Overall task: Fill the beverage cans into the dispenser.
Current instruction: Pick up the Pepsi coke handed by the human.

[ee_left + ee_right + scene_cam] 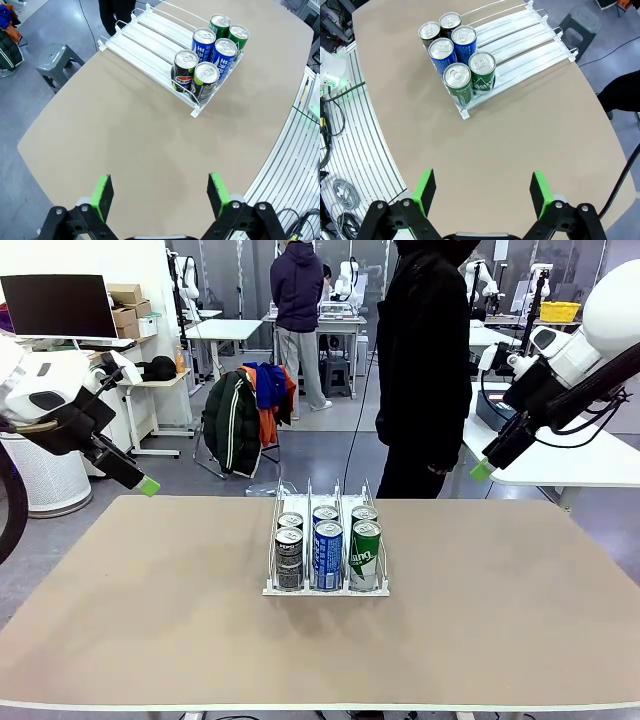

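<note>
**Six cans stood in the rack while both grippers hung open**

The small white three-lane dispenser (325, 591), with thin wire dividers and a low front lip, sat near the middle of the wide tan table (520, 610), its lip facing the robot's side. Six tall slim silver-topped cans stood upright in it, two to a lane and one behind the other, all packed at the lip end. The two black Pepsi cans (289, 558) filled the lane on the robot's left, the two blue cans (328, 554) with white lettering took the middle lane, and the two green cans (365, 554) with white lettering took the right lane.

The left gripper (148, 486), black with green pads, hung above the table's far left corner, well apart from the dispenser. In its wrist view its jaws were spread wide with only bare tabletop between them. The right gripper (483, 470) hung above the right part of the table, its jaws likewise spread wide and holding nothing.

A person (425, 360) in dark clothing stood at the far side of the table, behind the dispenser.
</note>
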### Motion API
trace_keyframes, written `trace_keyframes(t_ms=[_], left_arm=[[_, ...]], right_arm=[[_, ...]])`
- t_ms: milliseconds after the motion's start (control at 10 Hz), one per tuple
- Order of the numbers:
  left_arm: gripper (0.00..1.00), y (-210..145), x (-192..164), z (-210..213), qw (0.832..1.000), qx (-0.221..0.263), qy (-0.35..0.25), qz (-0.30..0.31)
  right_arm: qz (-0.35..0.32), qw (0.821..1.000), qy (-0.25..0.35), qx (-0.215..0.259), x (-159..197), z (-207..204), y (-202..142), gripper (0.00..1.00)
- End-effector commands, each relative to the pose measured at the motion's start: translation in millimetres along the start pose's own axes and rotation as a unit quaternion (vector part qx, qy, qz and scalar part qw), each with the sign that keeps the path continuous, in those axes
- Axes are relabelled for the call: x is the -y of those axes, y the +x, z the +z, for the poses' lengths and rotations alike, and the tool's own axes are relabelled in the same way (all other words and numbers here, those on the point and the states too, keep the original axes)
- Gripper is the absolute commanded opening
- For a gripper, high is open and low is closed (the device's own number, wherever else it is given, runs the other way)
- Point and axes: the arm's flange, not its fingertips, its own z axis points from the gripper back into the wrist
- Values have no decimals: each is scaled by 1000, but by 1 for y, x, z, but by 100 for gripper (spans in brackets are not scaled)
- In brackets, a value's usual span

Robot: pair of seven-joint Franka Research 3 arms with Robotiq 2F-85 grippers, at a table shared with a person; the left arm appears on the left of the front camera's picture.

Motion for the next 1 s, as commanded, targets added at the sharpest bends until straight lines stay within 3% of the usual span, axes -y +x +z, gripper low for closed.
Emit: trace_keyframes(t_ms=[0, 900], left_arm=[[100, 1, -1, -1, 1000, 4, -2, 0], [100, 0, 0, 0, 1000, 0, 0, 0]], right_arm=[[4, 1000, 4, 3, 1, 1, -1, 100], [4, 1000, 4, 3, 1, 1, -1, 100]])
